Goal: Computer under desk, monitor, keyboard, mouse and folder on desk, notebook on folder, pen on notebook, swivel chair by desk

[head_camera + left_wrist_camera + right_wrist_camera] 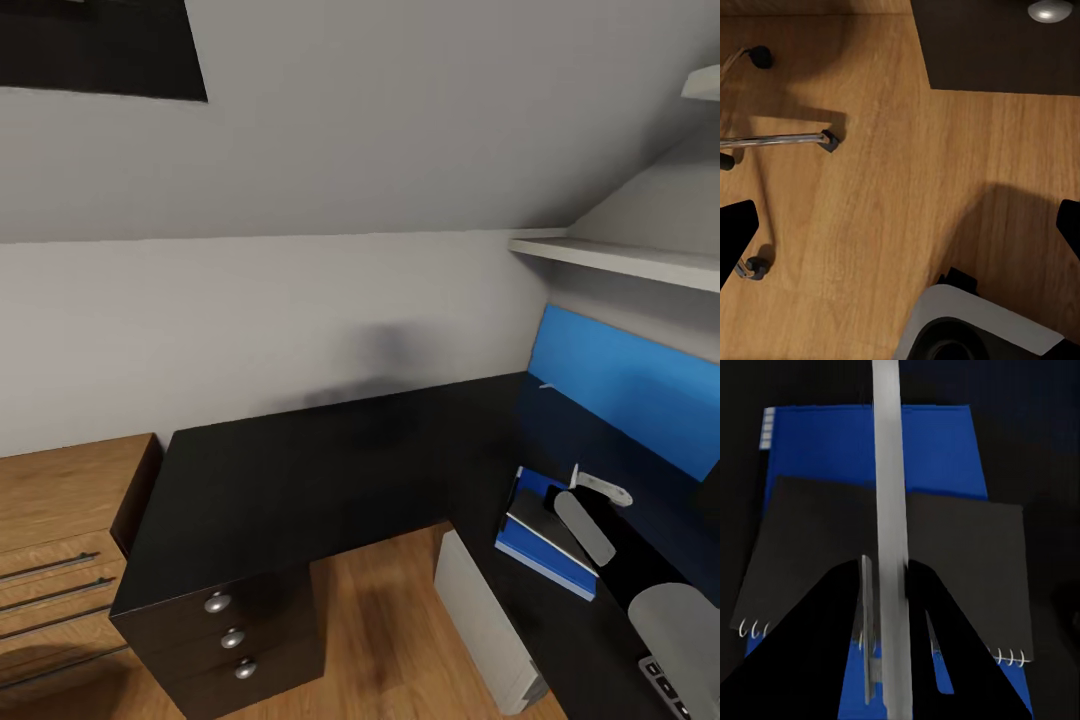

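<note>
Two stacking steps appear done: the notebook (817, 547) lies on the folder (870, 442) on the tabletop (330, 470). The pen (891, 510) is held clamped in the right gripper (889, 607), directly above the notebook, unreleased. Left gripper state cannot be told.

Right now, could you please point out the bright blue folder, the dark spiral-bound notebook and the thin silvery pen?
bright blue folder (832, 442): right wrist view, bare cover above the notebook.
dark spiral-bound notebook (810, 540): right wrist view, cover's open area.
thin silvery pen (889, 472): right wrist view, mid-shaft.
</note>
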Tool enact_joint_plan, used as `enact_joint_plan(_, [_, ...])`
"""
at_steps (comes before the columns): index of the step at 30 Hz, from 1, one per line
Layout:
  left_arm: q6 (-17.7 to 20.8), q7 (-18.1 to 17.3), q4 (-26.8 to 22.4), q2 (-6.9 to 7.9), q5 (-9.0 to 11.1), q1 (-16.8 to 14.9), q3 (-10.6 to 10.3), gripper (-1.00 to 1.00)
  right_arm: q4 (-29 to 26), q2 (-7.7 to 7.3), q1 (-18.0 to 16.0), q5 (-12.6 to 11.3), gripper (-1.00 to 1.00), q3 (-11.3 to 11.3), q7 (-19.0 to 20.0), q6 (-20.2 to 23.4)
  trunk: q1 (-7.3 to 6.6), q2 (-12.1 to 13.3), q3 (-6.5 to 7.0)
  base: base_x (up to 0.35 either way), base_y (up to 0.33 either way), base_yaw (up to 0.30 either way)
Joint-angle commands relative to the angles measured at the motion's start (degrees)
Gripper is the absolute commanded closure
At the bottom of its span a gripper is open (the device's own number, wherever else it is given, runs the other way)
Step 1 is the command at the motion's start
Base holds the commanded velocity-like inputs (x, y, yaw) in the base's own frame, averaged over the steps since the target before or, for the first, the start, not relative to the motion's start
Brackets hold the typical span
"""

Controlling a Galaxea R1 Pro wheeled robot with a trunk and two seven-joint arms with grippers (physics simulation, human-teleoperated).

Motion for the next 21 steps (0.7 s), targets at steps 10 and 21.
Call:
enact_joint_plan(10, [-0.21,0.11,-0.09,0.0,0.48,0.02,-0.09,-1.0,6.9,-0.31,-0.16,0.55,1.0,-0.08,8.16,-2.34,0.01,-0.05,-0.06,0.0,0.0,0.0])
enact_joint_plan(21, [-0.21,0.11,-0.09,0.0,0.43,0.02,-0.09,-1.0,11.28,-0.38,-0.36,0.59,1.0,-0.1,11.16,-5.99,0.01,-0.05,-0.06,0.0,0.0,0.0])
